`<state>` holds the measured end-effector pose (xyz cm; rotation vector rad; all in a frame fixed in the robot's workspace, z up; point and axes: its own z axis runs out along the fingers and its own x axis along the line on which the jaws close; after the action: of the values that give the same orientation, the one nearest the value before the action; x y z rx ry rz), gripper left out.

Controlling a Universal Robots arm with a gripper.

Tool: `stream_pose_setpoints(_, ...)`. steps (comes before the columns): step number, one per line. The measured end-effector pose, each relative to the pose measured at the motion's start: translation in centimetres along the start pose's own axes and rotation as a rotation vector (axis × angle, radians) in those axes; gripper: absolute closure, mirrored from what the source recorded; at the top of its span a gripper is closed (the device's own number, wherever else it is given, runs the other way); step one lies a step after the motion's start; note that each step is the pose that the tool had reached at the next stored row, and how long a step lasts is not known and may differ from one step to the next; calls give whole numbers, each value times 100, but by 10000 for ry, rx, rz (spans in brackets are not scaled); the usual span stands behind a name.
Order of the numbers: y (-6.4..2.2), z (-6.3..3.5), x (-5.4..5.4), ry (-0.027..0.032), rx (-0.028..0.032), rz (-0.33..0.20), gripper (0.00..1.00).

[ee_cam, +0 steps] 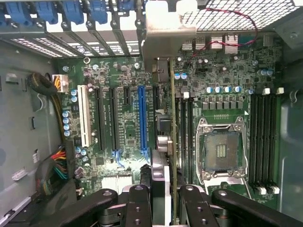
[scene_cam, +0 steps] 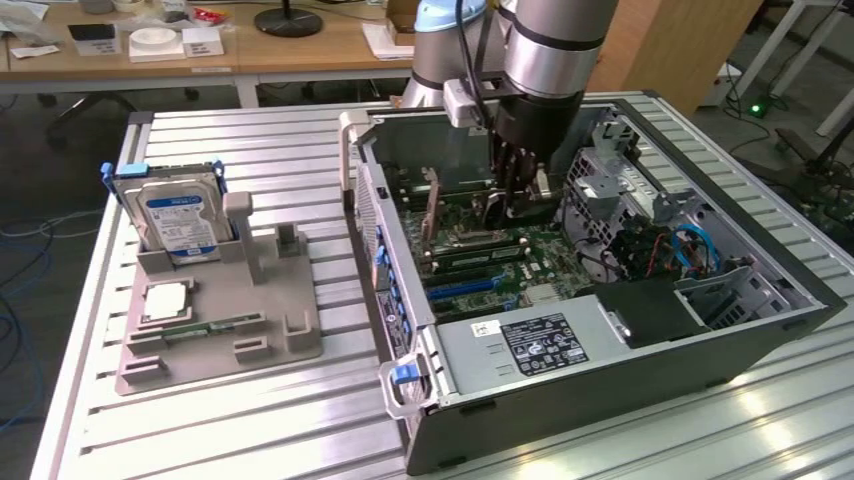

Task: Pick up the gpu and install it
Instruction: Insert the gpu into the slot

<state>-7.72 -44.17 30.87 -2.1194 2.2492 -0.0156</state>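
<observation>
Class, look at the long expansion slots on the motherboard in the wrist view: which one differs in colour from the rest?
The blue slot, just beside the gpu held edge-on in the gripper. The neighbouring long slots are black, apart from one white slot further out.

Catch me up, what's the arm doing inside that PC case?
The gripper is shut on the gpu, holding it edge-on above the motherboard inside the open computer case. The card hangs over the expansion slots, beside the blue slot, its bracket toward the rear of the case. Whether it is seated can't be told. The hard drive stands in the grey holder outside.
</observation>
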Motion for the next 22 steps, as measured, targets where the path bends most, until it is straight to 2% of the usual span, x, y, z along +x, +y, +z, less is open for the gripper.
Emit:
stream_pose_setpoints(4, 0, 3, 51, 5, 2, 0, 72)
stream_pose_setpoints(9, 57, 34, 64, 7, -3, 0, 72)
stream_pose_setpoints(14, 53, 41, 159, 6, -2, 0, 72)
stream_pose_setpoints(22, 120, 89, 171, 5, -2, 1, 72)
